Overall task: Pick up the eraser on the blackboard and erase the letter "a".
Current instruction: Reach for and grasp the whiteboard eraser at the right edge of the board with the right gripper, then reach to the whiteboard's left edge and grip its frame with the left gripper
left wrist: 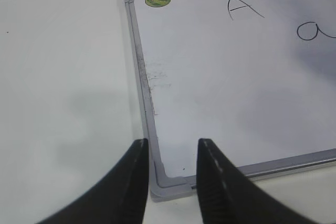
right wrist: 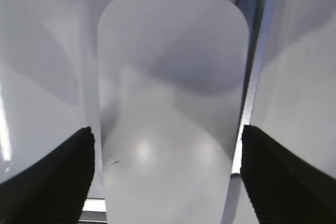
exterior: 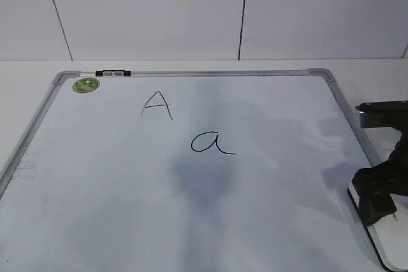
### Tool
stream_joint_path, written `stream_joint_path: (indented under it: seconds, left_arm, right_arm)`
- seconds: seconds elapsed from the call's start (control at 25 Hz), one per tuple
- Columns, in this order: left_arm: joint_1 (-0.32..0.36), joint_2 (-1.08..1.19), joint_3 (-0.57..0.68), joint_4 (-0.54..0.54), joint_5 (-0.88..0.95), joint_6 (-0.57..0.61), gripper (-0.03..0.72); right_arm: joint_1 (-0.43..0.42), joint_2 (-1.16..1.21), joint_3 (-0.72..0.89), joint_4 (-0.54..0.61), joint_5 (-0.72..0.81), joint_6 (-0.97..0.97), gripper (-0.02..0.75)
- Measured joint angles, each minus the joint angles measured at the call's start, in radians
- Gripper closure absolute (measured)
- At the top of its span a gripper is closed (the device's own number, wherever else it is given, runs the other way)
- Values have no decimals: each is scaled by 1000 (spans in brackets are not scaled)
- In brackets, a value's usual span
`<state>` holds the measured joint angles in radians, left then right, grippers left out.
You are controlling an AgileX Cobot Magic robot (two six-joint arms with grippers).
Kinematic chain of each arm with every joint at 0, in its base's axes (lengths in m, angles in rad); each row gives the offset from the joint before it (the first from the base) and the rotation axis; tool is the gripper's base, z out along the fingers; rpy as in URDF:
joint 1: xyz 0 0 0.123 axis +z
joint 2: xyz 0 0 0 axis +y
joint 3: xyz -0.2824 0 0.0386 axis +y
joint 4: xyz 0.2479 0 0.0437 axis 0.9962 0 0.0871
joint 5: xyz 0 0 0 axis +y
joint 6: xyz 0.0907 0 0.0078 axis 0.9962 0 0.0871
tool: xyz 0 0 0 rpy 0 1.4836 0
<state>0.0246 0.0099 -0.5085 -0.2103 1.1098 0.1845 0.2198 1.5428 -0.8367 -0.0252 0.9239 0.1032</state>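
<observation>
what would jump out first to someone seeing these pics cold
The big white blackboard fills the table, with a capital "A" and the letter "a" in black marker near its middle. At the board's right edge the right gripper sits low over the white eraser, jaws spread either side of it. A round green sticker marks the far left corner.

White tabletop (exterior: 38, 74) all around; behind it a white panelled wall (exterior: 146, 11) with thin dark vertical seams (exterior: 243, 11). Soft diffuse light, faint shadows. No pincer near the wall.
</observation>
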Motion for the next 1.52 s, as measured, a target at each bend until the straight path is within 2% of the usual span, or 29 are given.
stream_joint_path:
  seconds: [0.32,1.52]
  left_arm:
    - [0,0,0,0,0,0,454]
    - [0,0,0,0,0,0,454]
  right_arm:
    - [0,28,0,0,-49,0,78]
    - [0,28,0,-15,-46,0,101]
